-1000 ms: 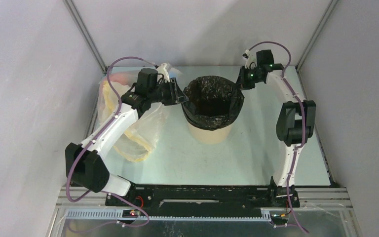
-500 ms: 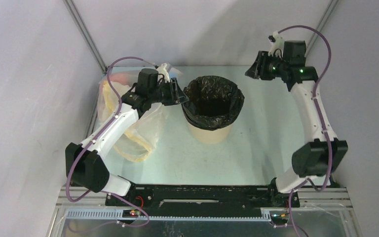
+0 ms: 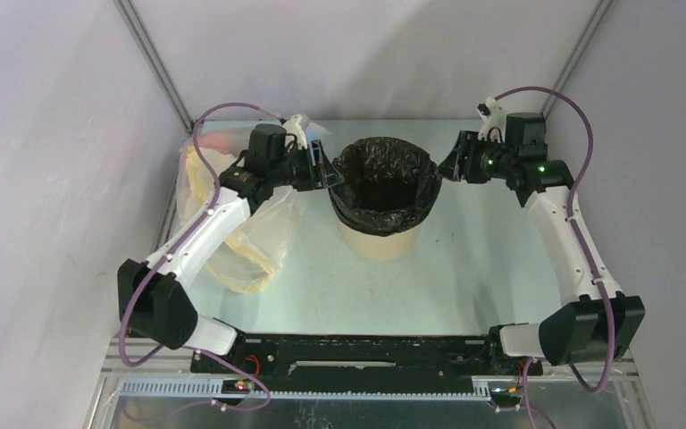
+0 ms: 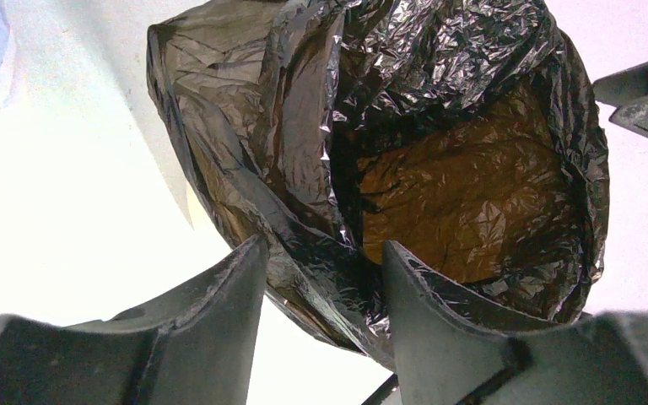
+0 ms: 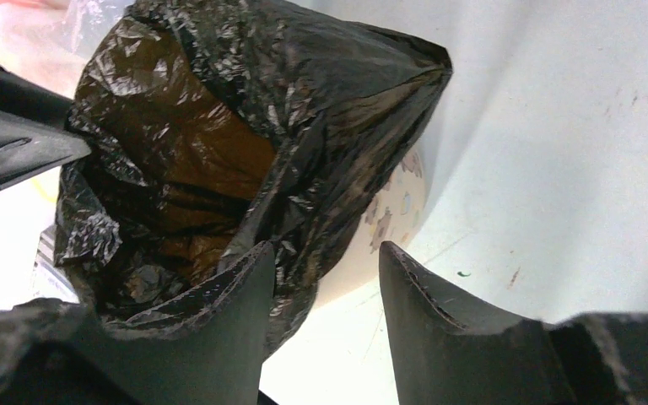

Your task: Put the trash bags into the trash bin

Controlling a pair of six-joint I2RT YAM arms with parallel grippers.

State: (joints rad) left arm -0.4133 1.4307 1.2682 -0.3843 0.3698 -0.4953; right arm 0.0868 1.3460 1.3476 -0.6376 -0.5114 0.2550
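Translucent clear bag with yellow and red tints (image 3: 255,246) slumped on the table behind and below the left gripper (image 3: 329,170), pale tabletop (image 3: 482,268) beneath the right gripper (image 3: 451,165), grey walls (image 3: 366,54) beyond both.

Trash bag (image 3: 384,179): thin black plastic, glossy, heavily crinkled.
Bin (image 3: 380,241): tan, smooth, matt wall.
Clear bag (image 3: 241,246): translucent plastic film, soft creases, faint sheen.
Table (image 3: 473,259): pale, smooth, slightly reflective, a few scuffs.
Front rail (image 3: 170,388): bare ribbed metal.
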